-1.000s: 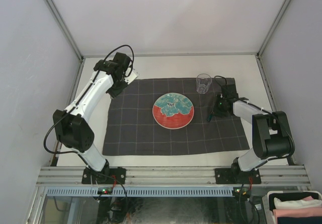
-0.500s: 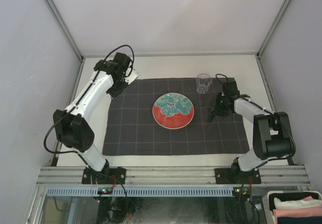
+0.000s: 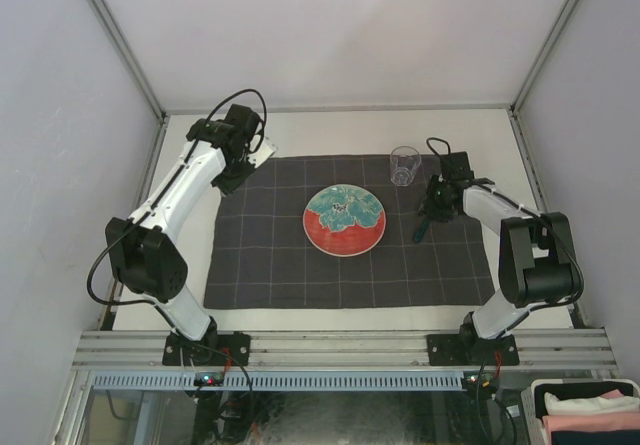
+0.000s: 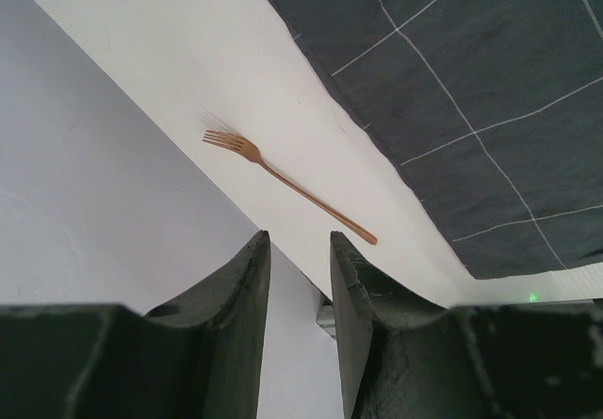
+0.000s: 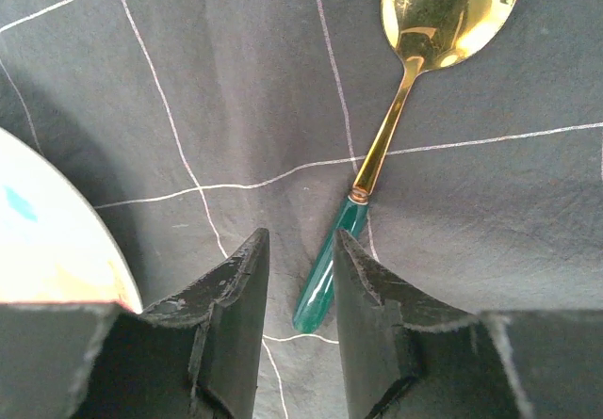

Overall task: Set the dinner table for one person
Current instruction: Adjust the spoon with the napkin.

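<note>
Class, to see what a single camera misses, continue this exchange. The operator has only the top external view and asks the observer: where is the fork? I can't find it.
Observer: The fork lies on the bare dinner table, just off the edge of the cloth.
Operator: Is the left gripper holding anything?
Observer: No, the left gripper is open and empty.
Operator: And that dark stick by the right gripper?
Observer: It is a spoon with a gold bowl and green handle, lying flat on the cloth. The right gripper is open over the handle end and is not gripping it.
</note>
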Robot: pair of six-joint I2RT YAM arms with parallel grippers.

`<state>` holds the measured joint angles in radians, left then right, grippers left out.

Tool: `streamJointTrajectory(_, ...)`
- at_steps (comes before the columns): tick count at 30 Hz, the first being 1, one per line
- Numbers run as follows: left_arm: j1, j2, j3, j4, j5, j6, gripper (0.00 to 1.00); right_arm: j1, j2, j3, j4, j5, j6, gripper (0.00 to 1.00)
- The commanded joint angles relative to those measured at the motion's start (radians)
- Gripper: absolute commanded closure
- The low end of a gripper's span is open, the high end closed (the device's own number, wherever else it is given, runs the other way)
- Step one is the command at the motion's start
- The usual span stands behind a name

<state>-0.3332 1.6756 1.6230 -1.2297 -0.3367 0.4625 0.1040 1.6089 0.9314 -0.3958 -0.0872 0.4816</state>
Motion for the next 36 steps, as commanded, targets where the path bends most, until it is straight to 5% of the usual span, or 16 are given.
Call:
streamJointTrajectory(1, 0.006, -0.010, 0.005, 0.001, 0.006, -0.011, 0.64, -0.004, -0.003, 0.021, 0.022, 0.007, -0.030, 0.67)
streamJointTrajectory(24, 0.005, 0.022, 0.034, -0.010, 0.016, -0.017, 0.65, -0.014, -0.015, -0.044, 0.053, 0.022, -0.054, 0.68)
streamJointTrajectory(36, 0.005, 0.023, 0.025, -0.012, 0.015, -0.021, 0.65, -0.016, 0.005, -0.045, 0.068, 0.006, -0.070, 0.79)
